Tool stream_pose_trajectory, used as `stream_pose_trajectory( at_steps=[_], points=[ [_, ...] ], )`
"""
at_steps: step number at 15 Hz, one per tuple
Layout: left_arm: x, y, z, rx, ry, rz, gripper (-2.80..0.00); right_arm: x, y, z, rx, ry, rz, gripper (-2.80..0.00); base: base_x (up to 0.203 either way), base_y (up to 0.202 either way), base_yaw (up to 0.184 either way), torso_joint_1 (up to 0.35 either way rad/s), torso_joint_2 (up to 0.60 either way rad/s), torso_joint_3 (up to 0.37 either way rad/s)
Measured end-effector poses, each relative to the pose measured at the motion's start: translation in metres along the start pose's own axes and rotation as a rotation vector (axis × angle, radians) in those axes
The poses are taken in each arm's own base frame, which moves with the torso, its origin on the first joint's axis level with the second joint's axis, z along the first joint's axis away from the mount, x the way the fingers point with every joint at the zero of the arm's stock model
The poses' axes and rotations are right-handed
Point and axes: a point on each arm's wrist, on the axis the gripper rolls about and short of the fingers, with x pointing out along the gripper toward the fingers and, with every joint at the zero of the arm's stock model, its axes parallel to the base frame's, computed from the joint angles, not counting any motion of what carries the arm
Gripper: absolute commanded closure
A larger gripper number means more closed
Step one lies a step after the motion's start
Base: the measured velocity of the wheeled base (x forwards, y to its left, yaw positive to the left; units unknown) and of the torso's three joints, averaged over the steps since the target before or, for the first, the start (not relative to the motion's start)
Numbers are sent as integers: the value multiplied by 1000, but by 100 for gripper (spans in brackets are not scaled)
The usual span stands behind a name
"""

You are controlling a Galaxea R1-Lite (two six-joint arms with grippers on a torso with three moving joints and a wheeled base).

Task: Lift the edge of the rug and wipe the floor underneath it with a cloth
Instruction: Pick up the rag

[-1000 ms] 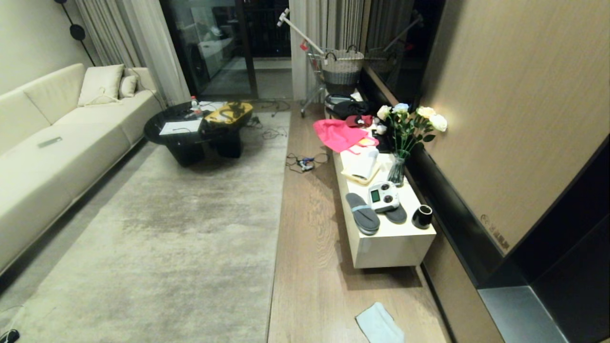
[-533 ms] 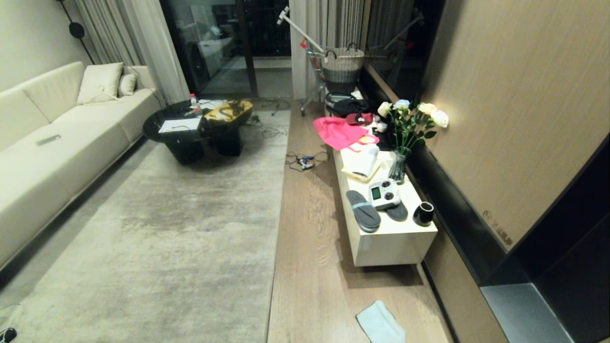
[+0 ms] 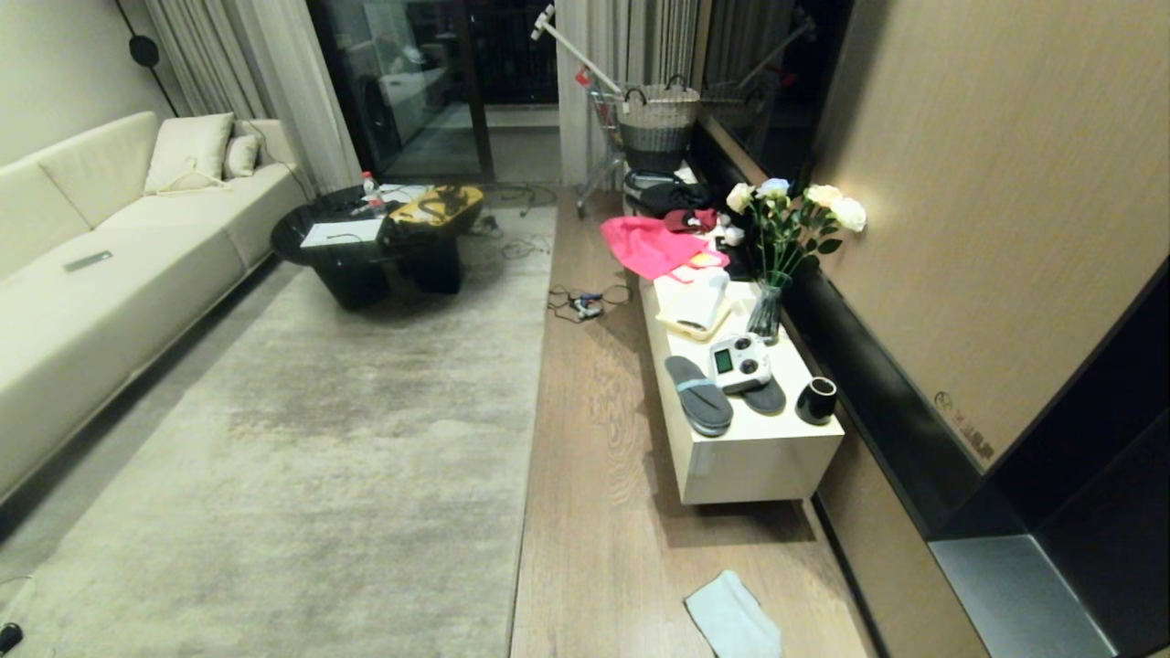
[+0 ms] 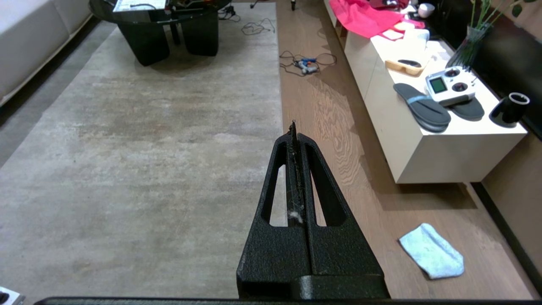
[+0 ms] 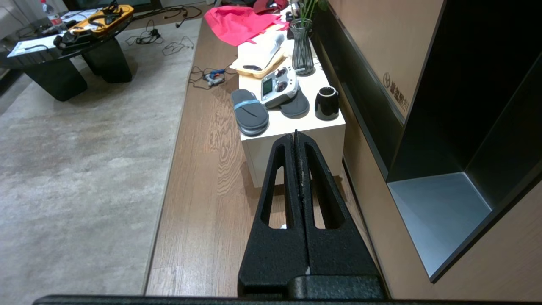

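The rug edge [image 3: 529, 457] runs straight down the room, with the big mottled grey-beige rug to its left and the wood-plank floor [image 3: 594, 475] to its right. The pale blue-green cloth [image 3: 733, 617] lies flat on the floor near me, in front of the cream cabinet. Neither gripper shows in the head view. In the left wrist view my left gripper [image 4: 293, 127] is shut and empty, hanging above the rug edge [image 4: 281, 106], with the cloth [image 4: 432, 250] off to its side. My right gripper [image 5: 296, 134] is shut and empty over the floor [image 5: 203, 190], pointing at the cabinet's near end.
A low cream cabinet [image 3: 731, 461] along the right wall carries slippers, a remote, a black cup, a vase and pink fabric. A tangle of cables [image 3: 580, 304] lies on the floor further on. A black coffee table [image 3: 366, 251] stands on the rug, and a sofa [image 3: 82, 292] lines the left wall.
The whole head view has shifted slightly, so the camera has moved. Rug, cloth and furniture lie where they were.
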Motion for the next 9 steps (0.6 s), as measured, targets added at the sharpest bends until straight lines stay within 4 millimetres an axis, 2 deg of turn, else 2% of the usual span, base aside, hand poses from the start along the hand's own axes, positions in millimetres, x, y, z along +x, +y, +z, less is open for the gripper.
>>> stream_pose_trajectory(
  at_steps=[9],
  points=[
    [0, 0, 0, 0, -1, 0, 0, 0, 0, 0, 0, -1, 0, 0, 0, 0, 0, -138, 361, 222]
  ],
)
